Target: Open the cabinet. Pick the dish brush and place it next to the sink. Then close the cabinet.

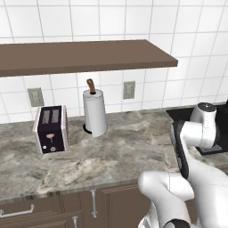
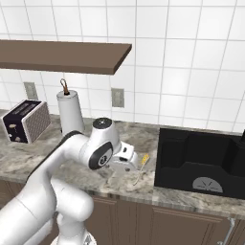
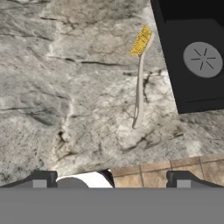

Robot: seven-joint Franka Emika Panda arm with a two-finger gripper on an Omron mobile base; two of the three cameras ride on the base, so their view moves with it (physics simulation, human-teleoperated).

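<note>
While my gripper hangs above the counter's front edge with its jaws spread wide and nothing between them, the dish brush lies flat on the marble counter, just beside the black sink. Its yellow head points toward the wall and its handle toward the front edge. Bare stone lies open to the brush's left; the paper-towel roll and toaster stand well apart.
</note>
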